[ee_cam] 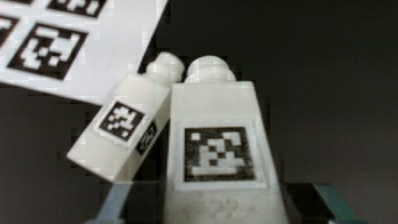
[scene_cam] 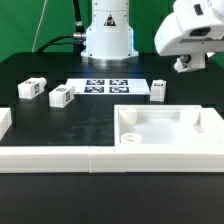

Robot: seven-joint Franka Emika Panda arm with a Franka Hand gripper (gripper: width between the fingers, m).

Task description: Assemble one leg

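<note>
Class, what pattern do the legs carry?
Black-and-white square tags on the white legs, clearest in the wrist view.

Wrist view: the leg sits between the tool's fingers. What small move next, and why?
Probably carry the leg toward the corner hole of the tray-like piece. The tool seems shut on it, raised off the table, and that hole looks empty, below and toward the exterior view's left.

We grip one leg at frame centre, beside a second leg.
Our gripper clasps its base; the marker board fills a corner.
</note>
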